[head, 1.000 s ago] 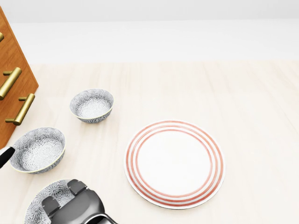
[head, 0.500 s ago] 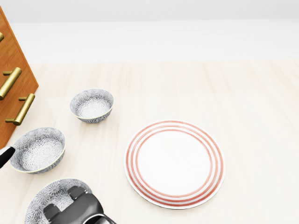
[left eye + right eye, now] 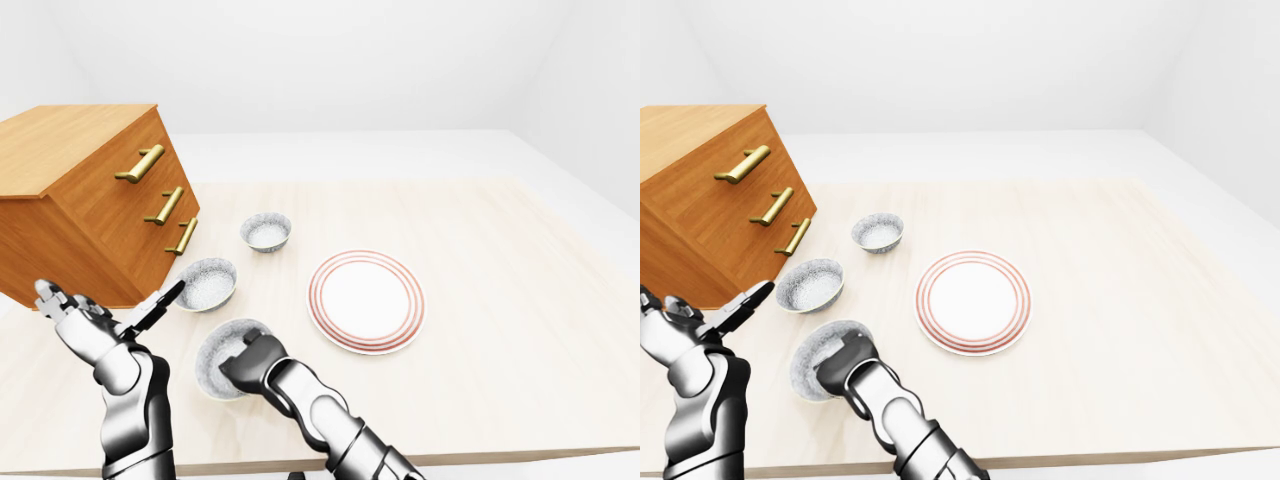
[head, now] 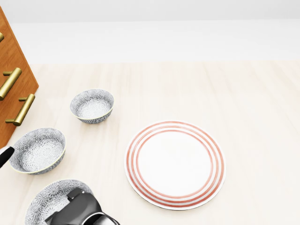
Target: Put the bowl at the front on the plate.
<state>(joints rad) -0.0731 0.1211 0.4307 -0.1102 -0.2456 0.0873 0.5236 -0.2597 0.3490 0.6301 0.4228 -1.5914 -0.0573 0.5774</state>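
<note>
My right robot hand (image 3: 246,358) rests over the nearest bowl (image 4: 44,199), fingers curled at its rim, grip impossible to judge; the plate (image 3: 366,301) lies up and right of it on the tabletop (image 3: 500,300), while my left robot hand (image 3: 85,325) hangs spread and empty, farther away

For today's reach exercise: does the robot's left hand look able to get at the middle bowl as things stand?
Probably yes. In the left-eye view the open left hand hangs just left of the middle bowl, with nothing lying between them; the right hand sits lower, at the nearest bowl.
</note>
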